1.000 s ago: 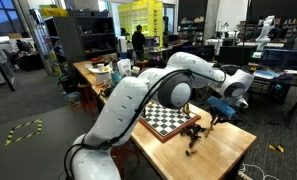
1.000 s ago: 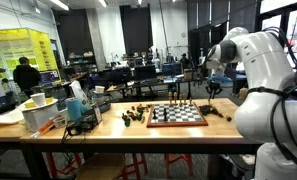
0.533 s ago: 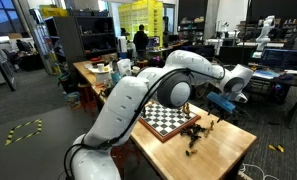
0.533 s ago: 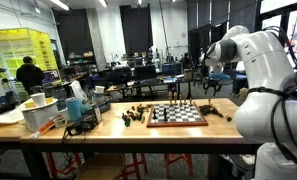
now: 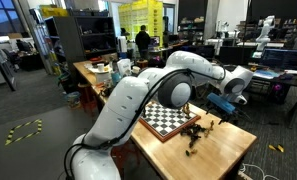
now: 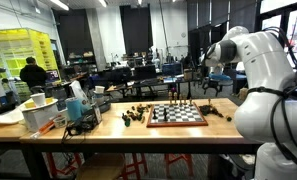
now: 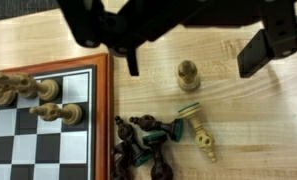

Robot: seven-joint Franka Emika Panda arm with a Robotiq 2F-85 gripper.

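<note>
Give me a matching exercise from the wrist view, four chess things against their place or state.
1 lone pale pawn
2 second loose pale piece
3 dark pieces
4 chessboard

A heaped beside the board
B upright on bare wood
C lying on its side
D at the view's left edge

Pairs: 1-B, 2-C, 3-A, 4-D

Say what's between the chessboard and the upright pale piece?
Only bare table from chessboard to pale piece in the wrist view; the jaws hover above.
</note>
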